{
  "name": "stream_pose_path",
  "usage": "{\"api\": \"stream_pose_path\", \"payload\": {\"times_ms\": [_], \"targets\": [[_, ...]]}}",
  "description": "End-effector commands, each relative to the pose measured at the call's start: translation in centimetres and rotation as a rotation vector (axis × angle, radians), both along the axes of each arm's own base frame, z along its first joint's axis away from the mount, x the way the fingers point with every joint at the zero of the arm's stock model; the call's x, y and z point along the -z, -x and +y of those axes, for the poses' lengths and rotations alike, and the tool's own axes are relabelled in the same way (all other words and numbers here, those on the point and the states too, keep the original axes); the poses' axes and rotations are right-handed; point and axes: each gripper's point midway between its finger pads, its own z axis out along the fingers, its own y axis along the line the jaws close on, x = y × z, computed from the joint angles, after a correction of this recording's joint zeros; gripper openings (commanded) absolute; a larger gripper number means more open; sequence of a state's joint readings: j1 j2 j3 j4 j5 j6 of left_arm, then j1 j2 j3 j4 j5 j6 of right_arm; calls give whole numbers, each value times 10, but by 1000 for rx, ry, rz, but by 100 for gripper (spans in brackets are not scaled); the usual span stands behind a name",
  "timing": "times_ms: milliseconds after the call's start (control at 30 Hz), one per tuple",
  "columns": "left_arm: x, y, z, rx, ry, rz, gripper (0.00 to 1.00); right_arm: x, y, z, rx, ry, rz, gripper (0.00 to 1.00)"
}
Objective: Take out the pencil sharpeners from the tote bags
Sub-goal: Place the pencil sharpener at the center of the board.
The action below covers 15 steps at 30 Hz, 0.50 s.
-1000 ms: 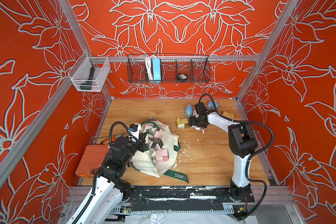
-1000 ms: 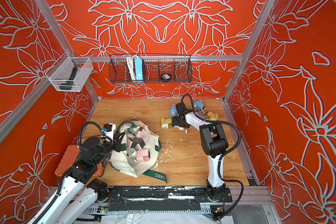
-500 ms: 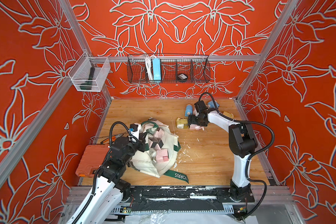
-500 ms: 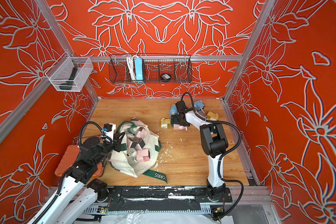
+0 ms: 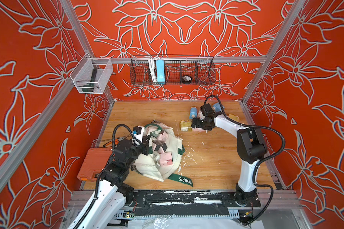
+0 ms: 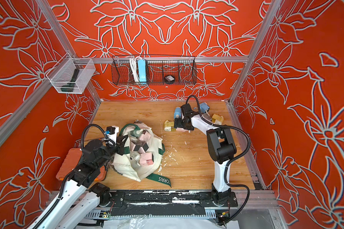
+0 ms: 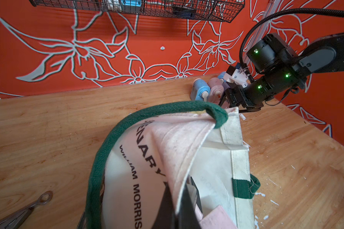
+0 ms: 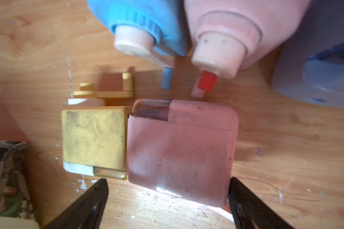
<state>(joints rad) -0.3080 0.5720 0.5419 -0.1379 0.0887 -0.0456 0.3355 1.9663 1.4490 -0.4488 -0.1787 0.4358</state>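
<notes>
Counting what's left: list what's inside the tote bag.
In the tote bag, several pink sharpeners and a grey-green sharpener show at the open mouth. Anything beneath them is hidden.

You get bright, even light from above in both top views; the arms throw only soft, short shadows on the table (image 5: 207,158). Toward the picture edges the wall (image 5: 28,99) pattern shows blue and red fringes.

Your right wrist view is soft all over. The pink sharpener (image 8: 179,150) between the right fingers (image 8: 83,206) looks smeared, with a white glare on its edge nearest them. The blue sharpener (image 8: 143,25) beyond the fingers is out of focus.

In the left wrist view the left fingers (image 7: 165,208) are black silhouettes. The tote (image 7: 207,158) beside them is fairly sharp, and the wall far beyond them stays fairly crisp.
</notes>
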Motion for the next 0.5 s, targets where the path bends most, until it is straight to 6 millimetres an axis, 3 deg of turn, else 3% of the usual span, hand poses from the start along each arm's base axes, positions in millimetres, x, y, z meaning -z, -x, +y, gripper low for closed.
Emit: {"api": "stream_pose_path", "payload": {"times_ms": [0, 133, 300, 467], "targets": [[-6, -1, 0, -7, 13, -24, 0, -9, 0, 15, -35, -91, -14, 95], [-6, -1, 0, -5, 13, -23, 0, -22, 0, 14, -40, -90, -50, 94], [-6, -2, 0, -6, 12, -20, 0, -68, 16, 3, 0, -110, -180, 94], [-6, -2, 2, -16, 11, -17, 0, -113, 64, 32, -99, -258, -363, 92]]}}
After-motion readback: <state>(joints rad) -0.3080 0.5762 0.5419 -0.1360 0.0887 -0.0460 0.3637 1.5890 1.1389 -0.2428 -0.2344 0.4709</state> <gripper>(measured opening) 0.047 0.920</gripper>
